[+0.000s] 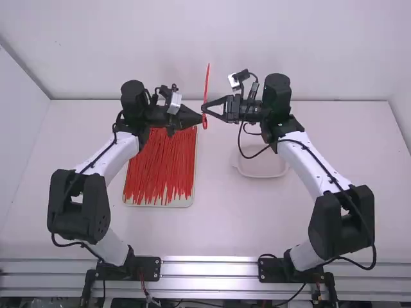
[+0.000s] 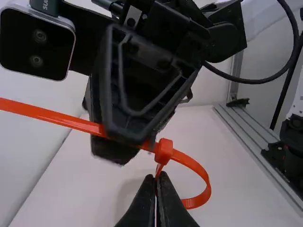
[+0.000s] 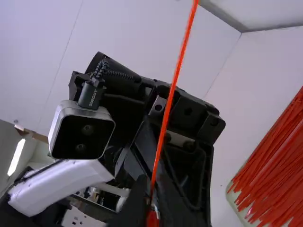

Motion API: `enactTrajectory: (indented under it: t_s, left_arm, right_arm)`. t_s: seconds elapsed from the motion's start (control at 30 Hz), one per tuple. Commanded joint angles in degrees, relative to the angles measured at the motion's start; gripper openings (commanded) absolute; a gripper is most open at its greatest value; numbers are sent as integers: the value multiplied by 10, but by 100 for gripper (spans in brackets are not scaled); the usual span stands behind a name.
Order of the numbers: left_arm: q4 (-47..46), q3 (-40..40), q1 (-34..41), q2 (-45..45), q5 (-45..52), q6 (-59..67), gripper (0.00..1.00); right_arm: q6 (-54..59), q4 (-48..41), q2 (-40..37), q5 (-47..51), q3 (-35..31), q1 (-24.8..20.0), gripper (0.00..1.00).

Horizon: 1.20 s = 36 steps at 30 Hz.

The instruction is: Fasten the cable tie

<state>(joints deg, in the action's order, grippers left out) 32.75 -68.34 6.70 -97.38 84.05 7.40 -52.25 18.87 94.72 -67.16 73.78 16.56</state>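
In the high view the left pincer (image 1: 194, 118) and the right pincer (image 1: 210, 110) meet tip to tip above the surface (image 1: 270, 218). The red cable tie (image 1: 206, 83) sits between them, its tail standing up above the right pincer's tips and a small loop just under them. Beneath the left pincer's arm lies a tray (image 1: 185, 203) of spare ties (image 1: 160, 167).

In the left wrist view the left pincer is pinched tight on the strap just short of the head (image 2: 164, 149). The loop curls off to one side, and the right pincer is just beyond, on the tail.

In the right wrist view the right pincer is closed narrow on the tail, which runs straight away from its tips.

The tie looks light, springy and slick, so the thin strap could slide or twist. The safest hold is probably flat on the tail near the head, pulling in line with it.
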Motion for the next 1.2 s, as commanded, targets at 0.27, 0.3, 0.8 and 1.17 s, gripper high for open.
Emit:
enactTrajectory:
  t_s: [0.27,0.3,0.8,1.17]
  left_arm:
    - [-3,2,12,1,-27,-3,2]
    - [-3,2,10,1,-26,-3,2]
    - [9,1,9,1,-55,-61,18]
    - [-2,2,-31,1,-57,-142,99]
  right_arm:
    - [30,0,-2,-10,11,3,0]
    - [31,0,-2,-10,11,3,0]
    - [57,2,-2,-52,-10,-49,0]
    - [122,0,-2,-85,-74,-97,0]
